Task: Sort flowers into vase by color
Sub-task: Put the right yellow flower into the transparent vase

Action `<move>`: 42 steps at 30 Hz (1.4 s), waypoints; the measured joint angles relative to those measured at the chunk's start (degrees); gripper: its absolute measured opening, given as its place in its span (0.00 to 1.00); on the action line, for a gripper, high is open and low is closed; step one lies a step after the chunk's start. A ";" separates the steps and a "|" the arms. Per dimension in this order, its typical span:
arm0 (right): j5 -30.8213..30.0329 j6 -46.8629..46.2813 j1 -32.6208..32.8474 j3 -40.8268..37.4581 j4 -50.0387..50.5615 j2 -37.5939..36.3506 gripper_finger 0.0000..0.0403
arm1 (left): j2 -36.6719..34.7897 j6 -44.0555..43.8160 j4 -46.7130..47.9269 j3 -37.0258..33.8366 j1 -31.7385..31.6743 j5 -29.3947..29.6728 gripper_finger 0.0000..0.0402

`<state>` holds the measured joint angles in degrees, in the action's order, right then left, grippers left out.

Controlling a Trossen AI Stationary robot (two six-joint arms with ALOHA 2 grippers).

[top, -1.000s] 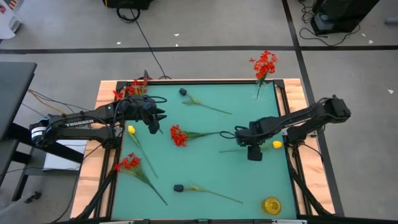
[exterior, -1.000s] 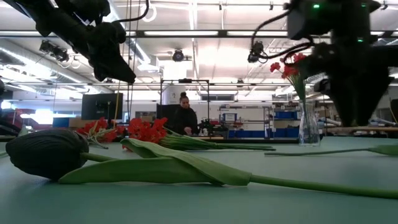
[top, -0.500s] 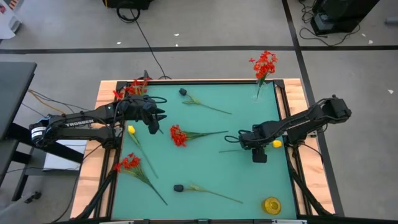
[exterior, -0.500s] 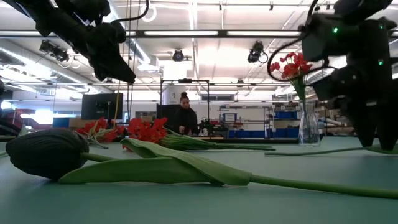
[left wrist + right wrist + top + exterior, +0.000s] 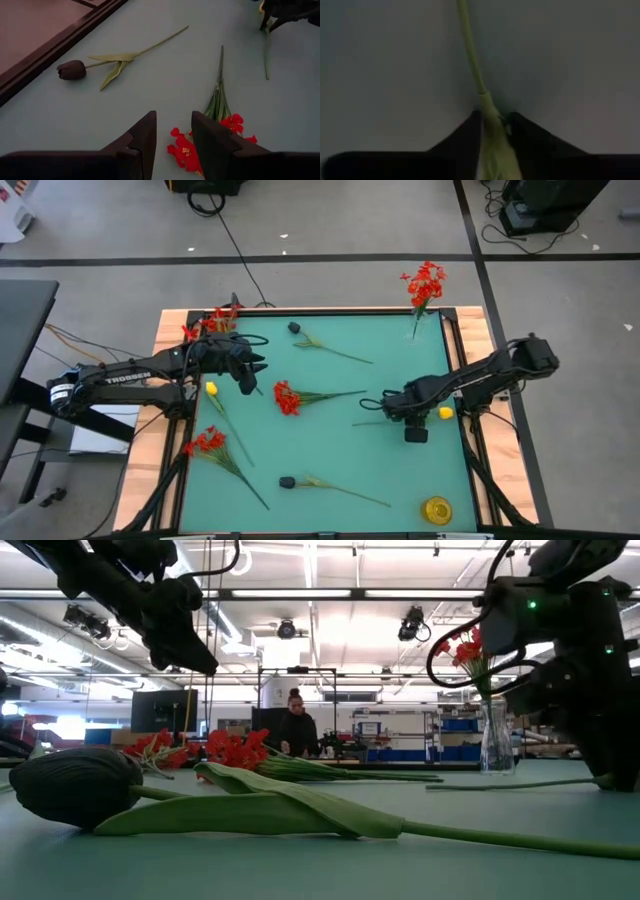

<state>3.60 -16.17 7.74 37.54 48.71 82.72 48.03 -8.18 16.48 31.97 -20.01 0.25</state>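
1. Two dangers sit in the grip itself. The right gripper point(image 5: 401, 417) is down on the tabletop point(image 5: 330, 450) near its right edge, closed on the stem of the yellow flower point(image 5: 445, 412). The flower lies flat, with its head just beside the gripper. In the right wrist view the fingers point(image 5: 465, 131) pinch the stem where a leaf wraps it. If they hold mostly leaf, the stem could slide out or the leaf could tear on the lift.
2. The hold is close to the head, so the long bare end would hang down and swing. That makes it hard to steer into a narrow opening.
3. The clear vase point(image 5: 417, 328) at the far right corner already holds red flowers point(image 5: 425, 283). Dropping the yellow one there would break the colour sort. The round yellow container point(image 5: 437, 509) at the near right corner looks the likelier home, though I cannot be sure what it is.
4. A swinging stem or a low pass could knock the tall, slim vase over.
5. The left gripper point(image 5: 252, 375) hangs above the tabletop's left side, fingers apart and holding nothing. A red flower point(image 5: 287, 398) lies between the arms. A stem dragged across the middle could catch it.
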 joint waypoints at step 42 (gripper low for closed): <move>33.69 -104.09 -17.85 13.90 -62.21 -2.19 0.07 | 23.63 35.13 -33.46 13.08 14.19 -8.44 0.60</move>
<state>37.29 -120.27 -10.11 51.44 -13.50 80.53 71.66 26.95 -16.98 45.05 -5.82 -8.19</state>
